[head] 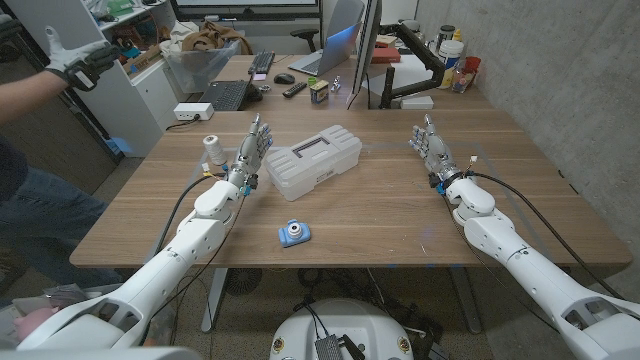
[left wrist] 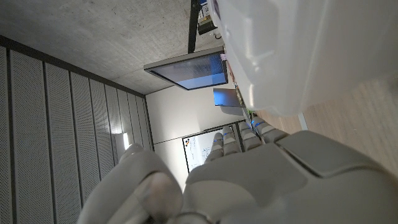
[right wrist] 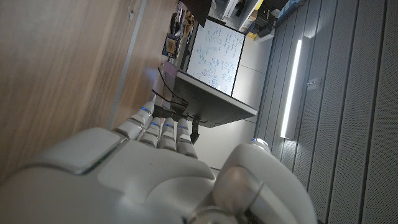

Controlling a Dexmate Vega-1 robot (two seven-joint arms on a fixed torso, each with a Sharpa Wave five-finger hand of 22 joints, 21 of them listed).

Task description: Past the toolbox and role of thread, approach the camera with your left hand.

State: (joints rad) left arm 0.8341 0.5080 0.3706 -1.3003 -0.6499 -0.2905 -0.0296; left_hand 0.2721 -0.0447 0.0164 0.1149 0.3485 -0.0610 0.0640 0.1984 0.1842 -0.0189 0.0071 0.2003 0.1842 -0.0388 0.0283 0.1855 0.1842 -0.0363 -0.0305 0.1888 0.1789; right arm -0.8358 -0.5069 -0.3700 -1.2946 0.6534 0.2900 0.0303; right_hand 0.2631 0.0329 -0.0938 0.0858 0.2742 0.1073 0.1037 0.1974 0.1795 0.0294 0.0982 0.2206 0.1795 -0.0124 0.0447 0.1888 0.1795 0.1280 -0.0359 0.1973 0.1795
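Note:
A small blue camera (head: pixel 292 233) lies on the wooden table (head: pixel 370 215) near the front edge, left of centre. Behind it sits a white translucent toolbox (head: pixel 313 160); its wall (left wrist: pixel 298 50) looms close in the left wrist view. A white roll of thread (head: pixel 212 153) stands upright at the table's left side. My left hand (head: pixel 250 151) stands between the thread and the toolbox, fingers straight and apart, holding nothing, farther back than the camera. My right hand (head: pixel 431 148) stands on the right side with fingers extended, empty. The palms of the left hand (left wrist: pixel 249 180) and right hand (right wrist: pixel 155 174) show in the wrist views.
A person's arm with a gloved hand (head: pixel 80 60) reaches in at the far left. Keyboards (head: pixel 262 63), a mouse (head: pixel 285 78), a monitor (head: pixel 352 45) and boxes crowd the table's far end. A concrete wall (head: pixel 560 70) runs along the right.

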